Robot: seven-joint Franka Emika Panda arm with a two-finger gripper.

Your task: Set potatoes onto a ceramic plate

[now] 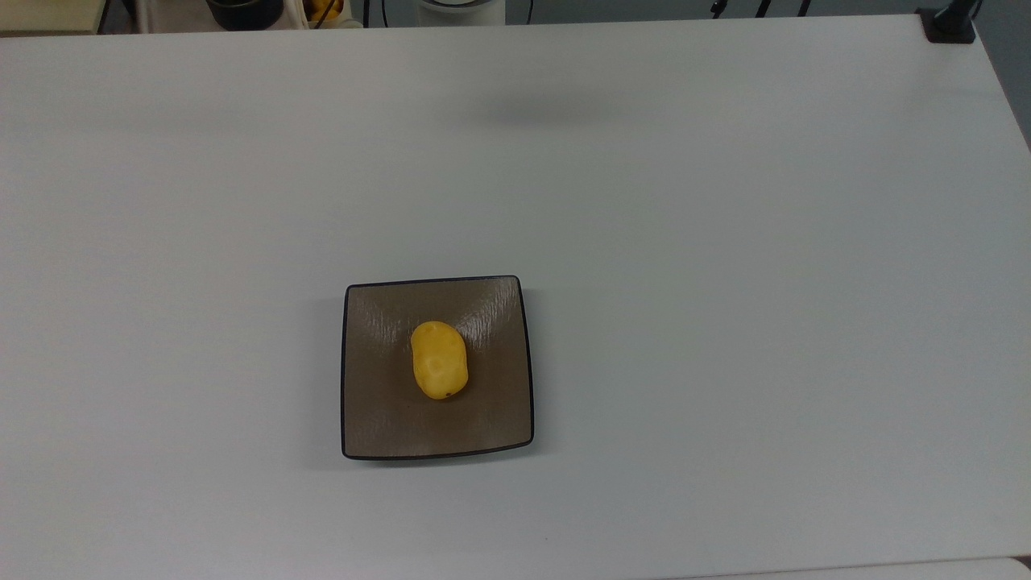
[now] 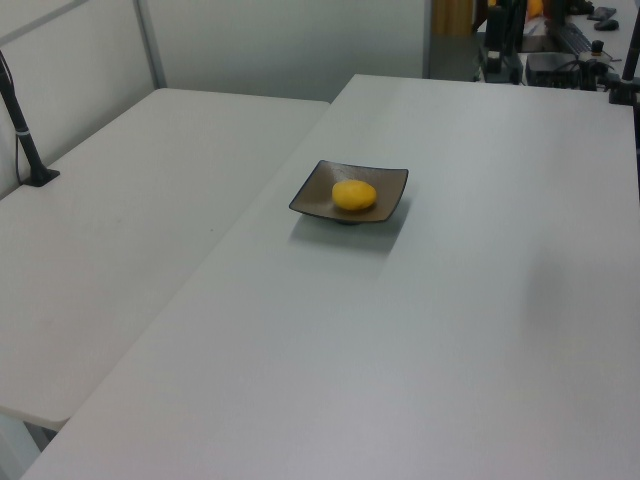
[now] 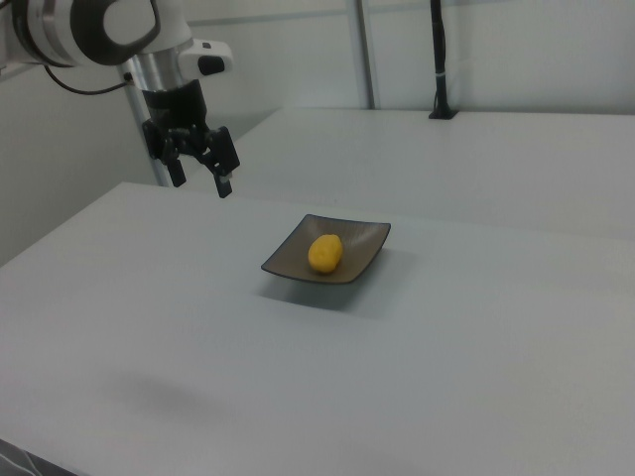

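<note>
Potato centred on plate; claw open, well apart.

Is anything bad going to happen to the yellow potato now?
Probably not much. The potato lies near the middle of the ceramic plate, but it is rounded and the plate is shallow, so a bump to the table might roll it off. The gripper hangs open and away from the plate, so a knock looks unlikely.

bright yellow potato, brown-taupe plate with dark rim, pale grey table.
</note>
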